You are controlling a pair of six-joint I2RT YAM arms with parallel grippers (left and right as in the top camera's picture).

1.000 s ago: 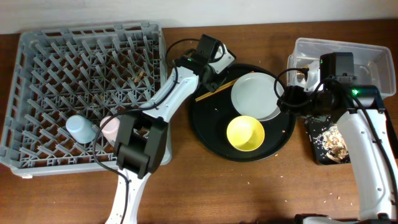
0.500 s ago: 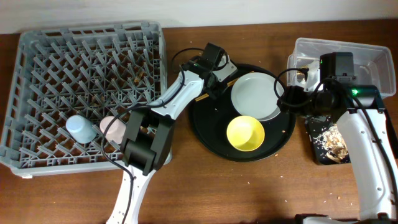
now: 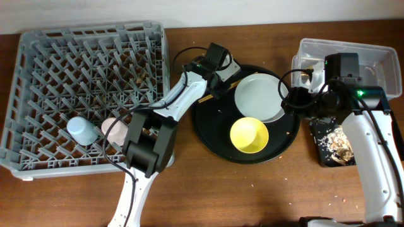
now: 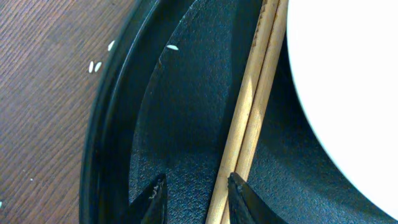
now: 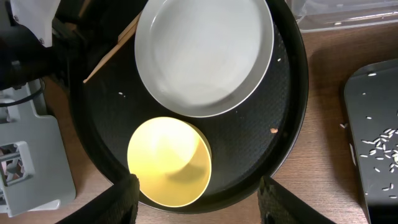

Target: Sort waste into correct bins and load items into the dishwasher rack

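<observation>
The wooden chopsticks lie on the large round black tray, beside the grey-white plate. My left gripper is closing and low over them. In the left wrist view the chopsticks run against the inner side of the right finger of the left gripper, with the plate to their right. The yellow bowl sits below the plate. My right gripper is open above the bowl and the plate. The pink cup and blue cup stand in the grey rack.
The clear tub stands at the far right, partly hidden by my right arm. The small black tray below it holds beige food scraps. Rice grains lie on the wood beside the round tray. The wrapper and tissue do not show.
My left gripper moved right and down onto the round tray's rim, over the chopsticks, and is now closing. The right arm has not moved.
</observation>
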